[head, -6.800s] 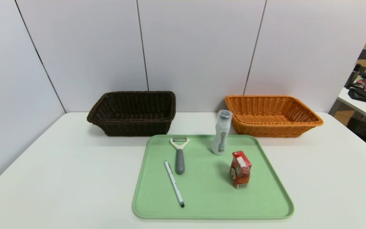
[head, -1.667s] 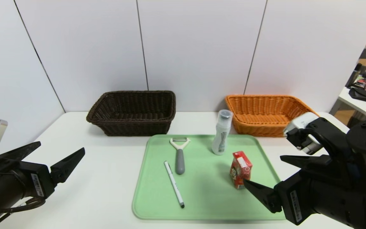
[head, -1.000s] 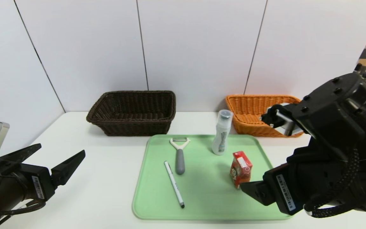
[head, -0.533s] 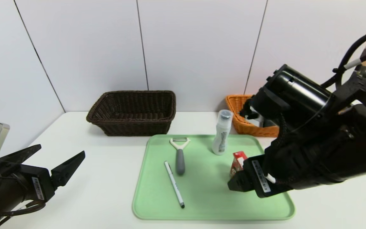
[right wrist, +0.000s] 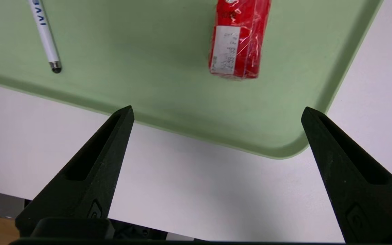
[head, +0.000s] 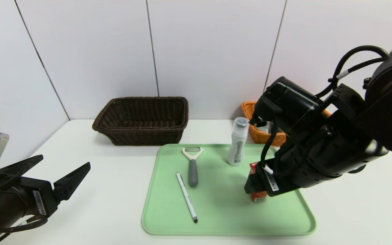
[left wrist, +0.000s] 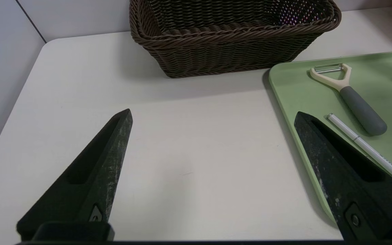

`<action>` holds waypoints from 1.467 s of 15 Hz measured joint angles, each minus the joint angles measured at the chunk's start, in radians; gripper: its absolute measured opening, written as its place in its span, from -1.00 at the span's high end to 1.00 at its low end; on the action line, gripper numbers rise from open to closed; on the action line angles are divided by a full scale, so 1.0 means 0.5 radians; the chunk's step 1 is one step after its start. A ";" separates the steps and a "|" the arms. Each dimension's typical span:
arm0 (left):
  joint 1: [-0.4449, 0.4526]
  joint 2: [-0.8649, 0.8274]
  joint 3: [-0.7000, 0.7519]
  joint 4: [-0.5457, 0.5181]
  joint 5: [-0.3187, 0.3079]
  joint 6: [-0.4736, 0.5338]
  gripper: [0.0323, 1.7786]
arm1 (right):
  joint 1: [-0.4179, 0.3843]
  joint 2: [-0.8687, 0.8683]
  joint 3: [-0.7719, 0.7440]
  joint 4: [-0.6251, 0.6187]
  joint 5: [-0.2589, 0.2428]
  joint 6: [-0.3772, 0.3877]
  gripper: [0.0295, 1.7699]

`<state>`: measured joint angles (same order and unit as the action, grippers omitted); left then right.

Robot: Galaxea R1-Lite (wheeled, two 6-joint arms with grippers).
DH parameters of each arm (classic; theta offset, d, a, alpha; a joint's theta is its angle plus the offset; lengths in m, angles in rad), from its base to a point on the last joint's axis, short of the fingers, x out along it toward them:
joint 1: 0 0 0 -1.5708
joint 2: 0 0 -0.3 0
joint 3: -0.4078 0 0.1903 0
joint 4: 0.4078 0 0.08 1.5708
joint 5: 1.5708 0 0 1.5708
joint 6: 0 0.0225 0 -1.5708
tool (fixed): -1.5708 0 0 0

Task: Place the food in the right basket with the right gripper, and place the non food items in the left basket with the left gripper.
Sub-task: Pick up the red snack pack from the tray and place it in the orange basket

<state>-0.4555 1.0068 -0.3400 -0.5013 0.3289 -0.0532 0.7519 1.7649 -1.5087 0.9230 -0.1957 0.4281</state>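
I had the right gripper (right wrist: 216,112) tipped steeply downward above the near right part of the flat pale green plastic tray (head: 223,217), its two black fingers spread wide and holding nothing. Through its wrist camera the small red film-wrapped drink carton (right wrist: 239,37) stood just beyond the fingertips, roughly in line with the gap between them and not touching either one. The tray's rounded near corner and the white table (right wrist: 189,177) lay under the tips. From the head camera the arm covered most of that carton (head: 259,196); only its bottom edge and a sliver of the top showed.

Away from the carton, toward the other arm, the white pen with a dark tip (head: 186,196) lay flat on the tray, and beside it the grey-handled peeler with a cream Y-shaped head (head: 192,165). Beyond the right gripper the clear plastic bottle with a transparent cap (head: 237,143) stood upright near the tray's far edge. The orange woven basket (head: 250,112) sat behind the arm (mostly hidden by it).

My left gripper (left wrist: 213,115) hovered over bare table, well to the outside of the tray, pointing almost level, fingers wide apart and empty. Ahead of it sat the dark brown woven basket (left wrist: 237,37), with the tray's edge just inside its inner fingertip.
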 joint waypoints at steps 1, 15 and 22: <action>0.000 0.001 -0.002 0.000 0.000 0.000 -0.90 | -0.028 0.020 0.000 -0.009 0.007 -0.010 -0.92; -0.002 0.000 -0.001 -0.004 -0.002 0.028 -0.90 | -0.082 0.291 0.017 -0.260 -0.009 -0.084 -0.92; -0.002 0.000 0.001 0.000 -0.002 0.026 -0.90 | -0.117 0.304 0.049 -0.257 -0.017 -0.092 -0.10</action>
<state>-0.4564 1.0068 -0.3396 -0.5013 0.3279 -0.0402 0.6932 1.9170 -1.4840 0.7947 -0.2043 0.3819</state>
